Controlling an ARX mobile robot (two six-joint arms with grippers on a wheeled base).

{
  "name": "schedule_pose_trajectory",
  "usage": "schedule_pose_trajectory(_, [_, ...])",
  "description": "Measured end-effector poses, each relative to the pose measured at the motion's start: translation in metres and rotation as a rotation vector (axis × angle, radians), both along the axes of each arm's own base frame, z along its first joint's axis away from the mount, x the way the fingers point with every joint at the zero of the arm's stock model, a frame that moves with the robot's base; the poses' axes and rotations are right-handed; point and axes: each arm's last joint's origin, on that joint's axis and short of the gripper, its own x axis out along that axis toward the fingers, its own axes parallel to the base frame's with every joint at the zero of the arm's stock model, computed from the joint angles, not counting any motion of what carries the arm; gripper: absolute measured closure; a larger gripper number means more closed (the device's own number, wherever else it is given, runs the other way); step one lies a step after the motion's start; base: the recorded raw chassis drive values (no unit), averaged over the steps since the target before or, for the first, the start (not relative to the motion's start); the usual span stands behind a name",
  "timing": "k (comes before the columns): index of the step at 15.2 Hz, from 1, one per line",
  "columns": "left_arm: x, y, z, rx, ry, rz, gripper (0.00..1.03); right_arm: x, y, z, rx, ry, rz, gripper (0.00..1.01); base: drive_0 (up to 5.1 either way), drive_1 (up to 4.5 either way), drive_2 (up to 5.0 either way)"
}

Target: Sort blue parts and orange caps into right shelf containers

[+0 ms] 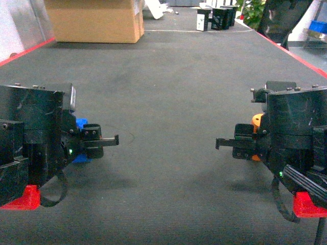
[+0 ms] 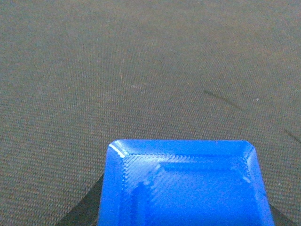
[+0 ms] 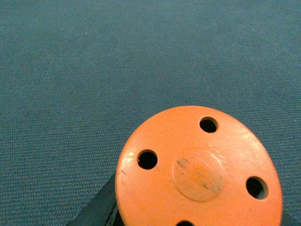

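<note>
the left claw (image 1: 104, 141) is clamped on a blue part (image 2: 186, 183). in the left wrist view this part fills the lower middle of the picture: a glossy plastic piece with fine printed layer lines, a flat rectangular face with chamfered corners and a bevelled border around a shallow recess. its broad face looks toward the camera and its long axis runs across the view. dark claw tips peek out at its lower left and lower right edges. in the head view only a small blue patch shows beside the left arm's black housing, just behind the claw.

the right claw (image 1: 232, 145) is clamped on an orange cap (image 3: 200, 172). in the right wrist view the cap shows a round, smooth, matt end face with a raised central disc, faintly scuffed, and four small round holes ringed about it, the lowest cut off by the picture's edge. the face points up toward the camera, so the cylinder's axis runs away from the lens; its side wall is hidden. a dark claw tip sits at its lower left. in the head view a sliver of orange shows against the right arm's housing.

both arms hang low over a dark grey, finely ribbed carpet floor (image 1: 168, 92), the claws facing each other and well apart. further off stands a cardboard box (image 1: 94, 20), and beyond it small black crates (image 1: 220, 16).
</note>
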Motion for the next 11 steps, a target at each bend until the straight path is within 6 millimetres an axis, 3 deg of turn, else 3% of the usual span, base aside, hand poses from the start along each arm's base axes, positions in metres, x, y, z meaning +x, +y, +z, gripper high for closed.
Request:
schedule_pose_trajectory(2, [-0.01, 0.002, 0.009, 0.005, -0.059, 0.026, 0.61, -0.016, -0.001, 0.012, -0.016, -0.041, 0.011, 0.57, 0.0, 0.0, 0.0])
schedule_pose_trajectory(5, [-0.043, 0.006, 0.057, -0.03, -0.265, 0.076, 0.61, -0.055, -0.005, 0.057, -0.021, -0.202, 0.002, 0.57, 0.0, 0.0, 0.0])
schedule_pose_trajectory(7, [-0.083, 0.009, 0.09, -0.029, -0.377, 0.109, 0.61, -0.097, -0.013, 0.078, -0.054, -0.237, -0.009, 0.57, 0.0, 0.0, 0.0])
schedule_pose_trajectory(10, [-0.154, 0.016, 0.115, 0.029, -0.415, 0.156, 0.61, -0.166, -0.027, 0.111, -0.142, -0.282, -0.048, 0.57, 0.0, 0.0, 0.0])
schedule_pose_trajectory(11, [-0.168, 0.02, 0.127, 0.032, -0.445, 0.147, 0.61, -0.182, -0.03, 0.126, -0.134, -0.343, -0.07, 0.57, 0.0, 0.0, 0.0])
